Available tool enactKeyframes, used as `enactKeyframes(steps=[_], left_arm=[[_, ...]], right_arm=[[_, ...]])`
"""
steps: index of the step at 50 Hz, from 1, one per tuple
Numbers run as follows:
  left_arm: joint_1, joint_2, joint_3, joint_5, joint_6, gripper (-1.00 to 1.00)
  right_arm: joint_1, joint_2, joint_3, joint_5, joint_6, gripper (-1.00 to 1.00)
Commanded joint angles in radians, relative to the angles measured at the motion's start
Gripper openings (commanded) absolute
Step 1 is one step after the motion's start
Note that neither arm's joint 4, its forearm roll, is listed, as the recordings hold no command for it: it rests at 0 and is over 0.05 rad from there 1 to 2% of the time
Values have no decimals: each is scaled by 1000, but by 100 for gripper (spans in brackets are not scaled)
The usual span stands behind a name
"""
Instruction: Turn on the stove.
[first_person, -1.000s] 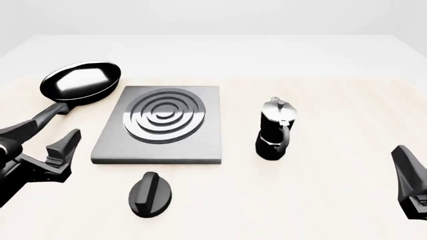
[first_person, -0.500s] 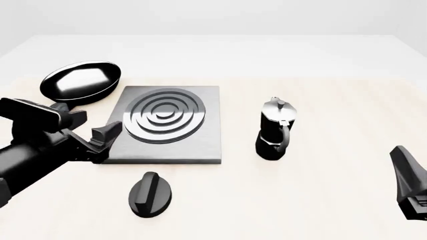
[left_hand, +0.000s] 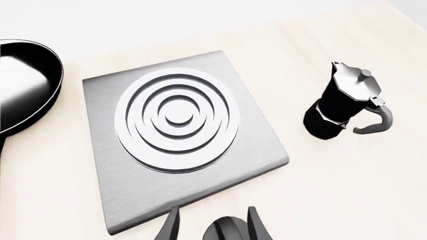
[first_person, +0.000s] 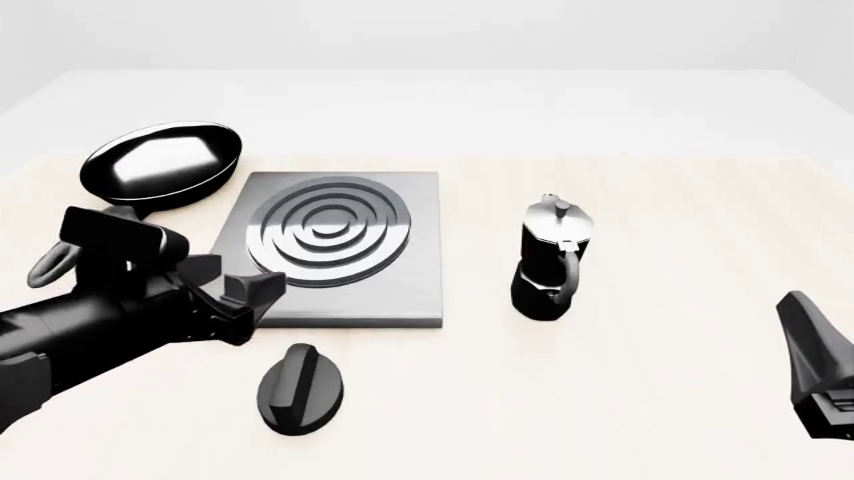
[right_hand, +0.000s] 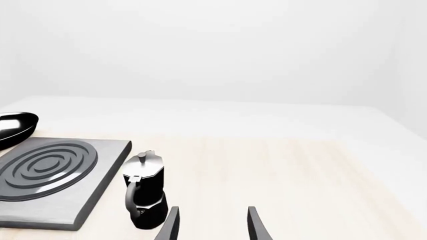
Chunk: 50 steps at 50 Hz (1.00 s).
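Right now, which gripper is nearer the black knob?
Left. The left gripper hovers open just up and left of the knob, near the stove front edge. The right gripper sits far off at the table's right side.

I see stove (first_person: 400, 290) grey, burner in concentric rings | knob (first_person: 300, 388) black | frying pan (first_person: 163, 165) glossy black | moka pot (first_person: 550, 262) black, silver lid | table (first_person: 641, 380) pale beige.

Pale wooden table (first_person: 667, 200), bearing stove (first_person: 400, 290), frying pan (first_person: 163, 165), knob (first_person: 300, 388), moka pot (first_person: 550, 260)
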Motion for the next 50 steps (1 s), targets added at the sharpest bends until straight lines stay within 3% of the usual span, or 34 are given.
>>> enactKeyframes(steps=[1, 10, 12, 19, 50], left_arm=[[-34, 4, -14, 63, -46, 100], [-48, 4, -17, 77, -71, 100], [-47, 12, -2, 54, -53, 100], [-62, 96, 26, -26, -87, 100], [-81, 215, 71, -147, -161, 100]], right_arm=[[1, 19, 0, -14, 1, 100], [3, 35, 0, -26, 4, 100], [3, 34, 0, -24, 5, 100], [2, 19, 0, -13, 9, 100], [3, 22, 0, -16, 16, 100]])
